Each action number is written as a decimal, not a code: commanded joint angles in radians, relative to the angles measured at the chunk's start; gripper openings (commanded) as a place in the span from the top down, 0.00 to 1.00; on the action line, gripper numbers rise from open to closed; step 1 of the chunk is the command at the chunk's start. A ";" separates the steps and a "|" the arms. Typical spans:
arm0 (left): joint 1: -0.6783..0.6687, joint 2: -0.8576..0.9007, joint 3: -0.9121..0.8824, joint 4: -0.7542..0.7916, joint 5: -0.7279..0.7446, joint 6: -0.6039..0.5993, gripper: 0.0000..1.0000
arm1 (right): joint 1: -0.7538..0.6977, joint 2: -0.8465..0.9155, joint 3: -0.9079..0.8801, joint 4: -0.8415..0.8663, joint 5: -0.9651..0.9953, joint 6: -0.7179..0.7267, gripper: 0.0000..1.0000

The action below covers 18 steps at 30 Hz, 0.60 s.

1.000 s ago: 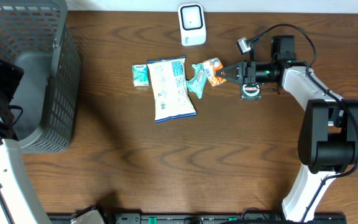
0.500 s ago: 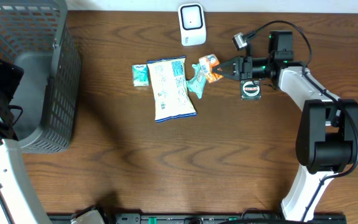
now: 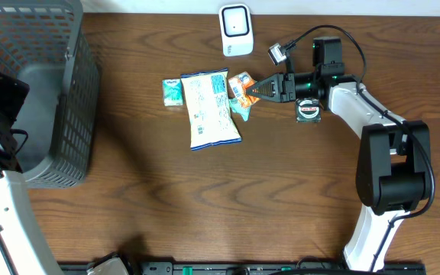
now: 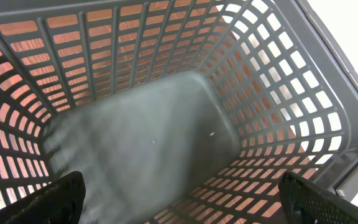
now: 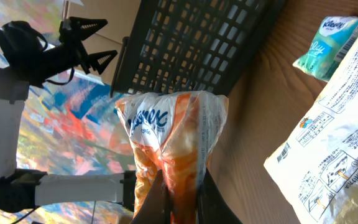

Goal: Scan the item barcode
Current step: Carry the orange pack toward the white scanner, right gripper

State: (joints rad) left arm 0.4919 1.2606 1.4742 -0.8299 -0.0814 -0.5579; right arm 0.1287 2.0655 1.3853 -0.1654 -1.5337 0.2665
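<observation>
The dark wood-grain bench (image 3: 205,198) spreads broad along its near edge (both arm bases stand there). Further in, a white snack bag (image 3: 208,109) lies flat at mid-bench. A small green tissue pack (image 3: 173,91) sits just beside it at 10 o'clock, and a teal packet (image 3: 244,108) sits at its 3 o'clock edge. The right arm (image 3: 357,95) reaches in from 3 o'clock. The right jaws are pinched tight on the orange tissue pack (image 3: 241,83), at 2 o'clock of the bag. At 9 o'clock stands the grey basket (image 3: 82,84). The left jaws are spread wide over its floor, holding nothing. The white scanner (image 3: 236,29) stands farthest, at 12 o'clock by the bench's far edge. The right wrist view shows a blue-and-red blur of room behind.
</observation>
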 commanded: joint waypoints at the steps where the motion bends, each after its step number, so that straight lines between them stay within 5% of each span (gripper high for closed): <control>1: 0.002 0.004 0.002 0.000 -0.009 -0.009 0.02 | 0.010 -0.018 0.001 0.010 -0.021 -0.019 0.99; 9: 0.002 0.004 0.002 0.000 -0.009 -0.008 0.02 | 0.010 -0.018 0.001 0.029 0.050 0.021 0.99; 18: 0.002 0.004 0.002 0.000 -0.009 -0.009 0.02 | 0.007 -0.018 0.001 0.368 0.065 0.368 0.99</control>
State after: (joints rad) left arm 0.4919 1.2610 1.4742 -0.8307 -0.0814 -0.5575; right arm 0.1287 2.0655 1.3823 0.1532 -1.4631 0.4961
